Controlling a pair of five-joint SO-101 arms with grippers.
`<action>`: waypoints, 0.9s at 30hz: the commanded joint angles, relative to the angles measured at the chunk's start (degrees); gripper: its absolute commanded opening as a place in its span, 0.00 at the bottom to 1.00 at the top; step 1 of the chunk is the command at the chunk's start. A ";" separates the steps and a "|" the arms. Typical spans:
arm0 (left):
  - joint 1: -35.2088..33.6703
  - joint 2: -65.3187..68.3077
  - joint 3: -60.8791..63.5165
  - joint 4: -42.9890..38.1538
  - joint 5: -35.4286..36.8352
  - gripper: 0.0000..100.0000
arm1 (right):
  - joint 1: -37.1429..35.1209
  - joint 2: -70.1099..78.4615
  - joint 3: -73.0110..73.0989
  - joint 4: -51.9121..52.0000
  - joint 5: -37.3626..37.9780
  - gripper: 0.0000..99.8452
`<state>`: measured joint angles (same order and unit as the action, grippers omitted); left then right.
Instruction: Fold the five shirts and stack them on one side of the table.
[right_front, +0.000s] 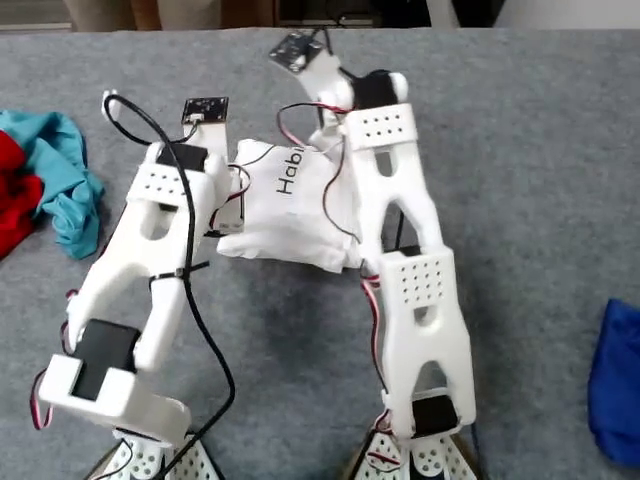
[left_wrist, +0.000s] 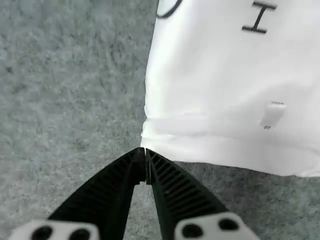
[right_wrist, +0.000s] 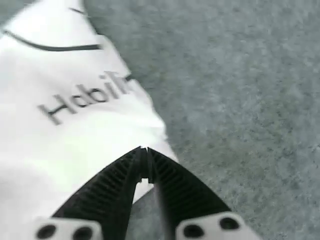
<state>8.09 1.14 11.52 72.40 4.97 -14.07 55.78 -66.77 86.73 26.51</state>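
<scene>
A folded white shirt (right_front: 290, 210) with dark print lies in the middle of the grey table, between my two arms. At its left edge my left gripper (right_front: 236, 190) is shut, and in the left wrist view the gripper (left_wrist: 145, 150) is just over a corner of the white shirt (left_wrist: 225, 85). On the shirt's far right edge sits my right gripper (right_front: 322, 135), also shut. In the right wrist view that gripper (right_wrist: 145, 149) closes on the rim of the white shirt (right_wrist: 65, 135) near the print.
A teal shirt (right_front: 60, 180) and a red shirt (right_front: 12, 195) lie crumpled at the table's left edge. A blue shirt (right_front: 615, 380) lies at the right edge. Bare grey table (right_front: 530, 150) stretches to the right of the arms.
</scene>
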 joint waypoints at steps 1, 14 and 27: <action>0.97 -3.91 2.20 -4.04 0.26 0.02 | 2.77 1.63 0.04 -6.42 2.29 0.01; 1.58 -3.82 -3.16 -10.29 0.18 0.02 | 4.09 2.24 -2.51 -8.53 3.16 0.01; 0.09 18.07 -17.14 -33.85 0.26 0.02 | 3.47 -7.60 -11.65 15.74 2.02 0.01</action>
<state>8.70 14.07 1.49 40.31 5.05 -10.90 54.73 -80.40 100.88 28.97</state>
